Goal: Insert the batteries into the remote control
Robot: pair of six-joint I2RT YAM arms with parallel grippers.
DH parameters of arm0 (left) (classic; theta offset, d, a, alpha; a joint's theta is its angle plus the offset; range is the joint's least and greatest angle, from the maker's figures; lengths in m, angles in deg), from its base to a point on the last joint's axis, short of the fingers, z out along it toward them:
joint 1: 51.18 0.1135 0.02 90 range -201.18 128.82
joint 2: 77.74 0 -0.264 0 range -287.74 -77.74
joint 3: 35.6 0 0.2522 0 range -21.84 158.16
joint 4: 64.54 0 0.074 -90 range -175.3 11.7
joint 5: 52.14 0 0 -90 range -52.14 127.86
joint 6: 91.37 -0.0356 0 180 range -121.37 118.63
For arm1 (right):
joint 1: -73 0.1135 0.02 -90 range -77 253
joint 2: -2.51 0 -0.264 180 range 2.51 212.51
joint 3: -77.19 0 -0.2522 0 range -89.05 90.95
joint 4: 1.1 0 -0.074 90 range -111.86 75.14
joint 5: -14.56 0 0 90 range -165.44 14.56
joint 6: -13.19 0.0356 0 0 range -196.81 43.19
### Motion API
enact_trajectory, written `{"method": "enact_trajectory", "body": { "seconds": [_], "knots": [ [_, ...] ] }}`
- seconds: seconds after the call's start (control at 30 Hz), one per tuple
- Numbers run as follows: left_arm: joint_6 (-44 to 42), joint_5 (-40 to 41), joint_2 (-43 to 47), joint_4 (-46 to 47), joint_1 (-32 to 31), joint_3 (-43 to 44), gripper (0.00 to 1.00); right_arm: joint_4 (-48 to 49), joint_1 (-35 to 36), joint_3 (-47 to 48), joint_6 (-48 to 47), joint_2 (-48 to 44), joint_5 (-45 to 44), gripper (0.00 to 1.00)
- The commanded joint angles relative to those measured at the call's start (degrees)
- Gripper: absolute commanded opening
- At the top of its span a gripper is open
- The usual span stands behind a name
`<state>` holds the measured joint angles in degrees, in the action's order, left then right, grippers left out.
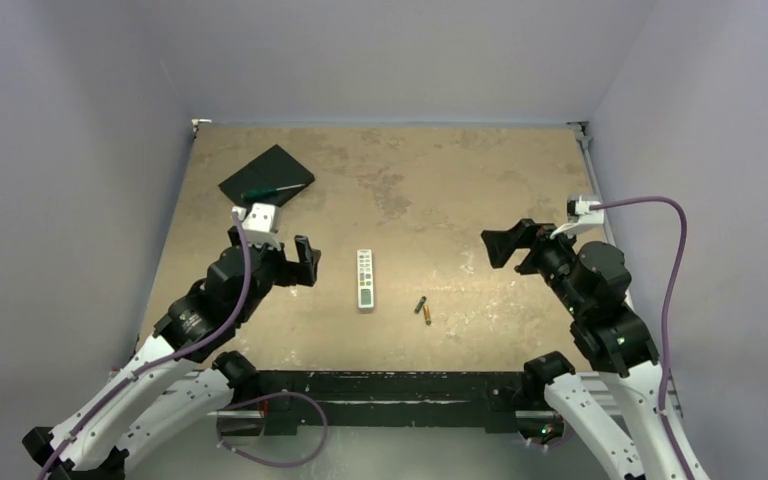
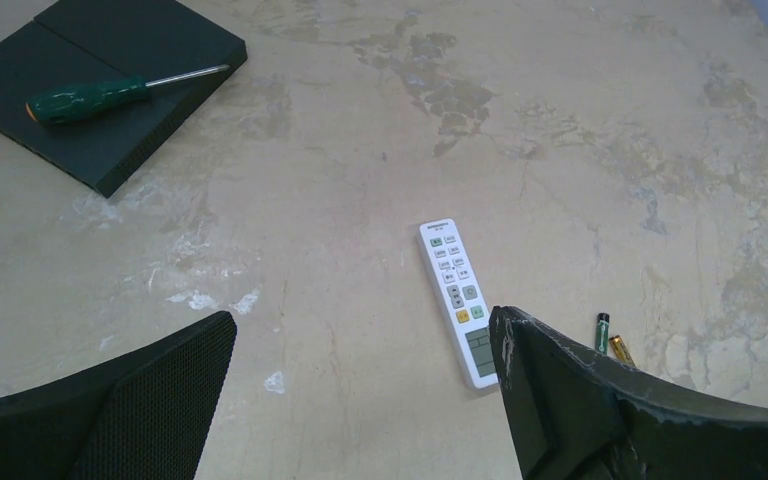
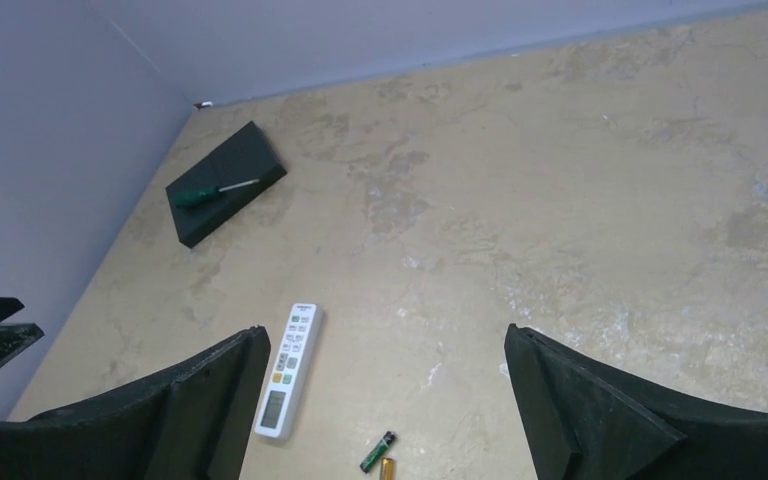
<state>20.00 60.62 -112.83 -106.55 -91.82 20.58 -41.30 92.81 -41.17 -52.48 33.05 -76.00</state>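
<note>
Top external view: the remote control [image 1: 364, 279] lies buttons-up on the tabletop [image 1: 460, 170], in the near half and a little left of the middle. Its long axis runs from near edge to far edge, and the teal patch is at the near end. The two batteries [image 1: 423, 309] lie close together just to the right of that near end, apart from the remote control; whether they touch each other cannot be told. Toward the far left corner sits a flat black pad [image 1: 266, 176] with a green-handled screwdriver [image 1: 270, 190] lying across it.

The left hand [image 2: 362, 330] hangs over the tabletop to the left of the remote control. Its fingers are spread wide and hold nothing. In the left wrist view its right finger [image 2: 560, 400] covers the near corner of the remote control.

The right hand [image 3: 385, 335] hangs near the right edge, well apart from the batteries. It too is spread wide and empty, and in the right wrist view the remote control and batteries show between its fingers.
</note>
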Motion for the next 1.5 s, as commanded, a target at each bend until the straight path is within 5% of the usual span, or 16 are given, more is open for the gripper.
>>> {"method": "enact_trajectory", "body": {
  "seconds": [0.0,0.2,0.97,1.47],
  "knots": [
    [-1.2,-2.4,-0.1,0.4,-0.1,1.8,0.99,-1.8,0.1,1.2,-1.5,-1.7,-0.9,0.99],
    [-1.4,-4.8,-1.6,0.4,-0.1,1.8,0.99,-1.2,0.1,-0.3,0.3,-2.2,-2.9,0.99],
    [-1.3,-1.9,-6.1,-1.6,-0.1,2.4,0.99,5.0,2.4,-5.9,3.5,6.8,11.1,0.95],
    [-0.7,-2.4,-10.2,-2.0,-0.1,2.5,0.99,10.9,22.4,-7.3,12.0,17.3,-6.8,0.92]
  ]
}}
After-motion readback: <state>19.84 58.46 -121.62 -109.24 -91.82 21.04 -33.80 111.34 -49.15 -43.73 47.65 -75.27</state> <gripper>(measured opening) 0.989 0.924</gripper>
